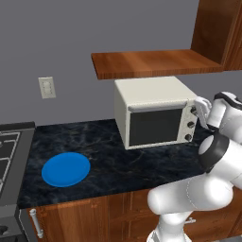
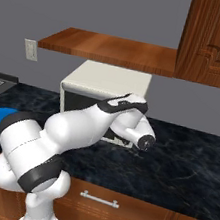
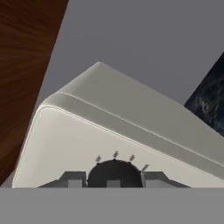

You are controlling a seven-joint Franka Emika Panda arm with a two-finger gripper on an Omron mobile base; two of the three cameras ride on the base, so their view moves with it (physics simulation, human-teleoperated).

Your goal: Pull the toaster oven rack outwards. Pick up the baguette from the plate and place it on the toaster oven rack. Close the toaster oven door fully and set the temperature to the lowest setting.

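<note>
The cream toaster oven (image 1: 151, 97) stands on the dark counter under a wooden shelf, and the toaster oven door (image 1: 156, 126) is closed flat against its front. My gripper (image 1: 197, 111) is at the top knob on the oven's right side. In the hand view my gripper (image 3: 114, 180) has its fingertips (image 3: 72, 179) pressed on either side of that dark round knob (image 3: 114, 171), shut on it. The blue plate (image 1: 66, 169) lies bare on the counter to the left. The toaster oven rack is hidden behind the dark glass, and the baguette is out of view.
A wooden shelf (image 1: 151, 64) hangs just above the oven, with an upper cabinet (image 2: 217, 39) to its right. A stove (image 1: 7, 156) borders the counter (image 1: 118, 160) on the left. A wall outlet (image 1: 47, 87) is on the grey wall. Two lower knobs (image 1: 189, 131) sit beneath the gripped one.
</note>
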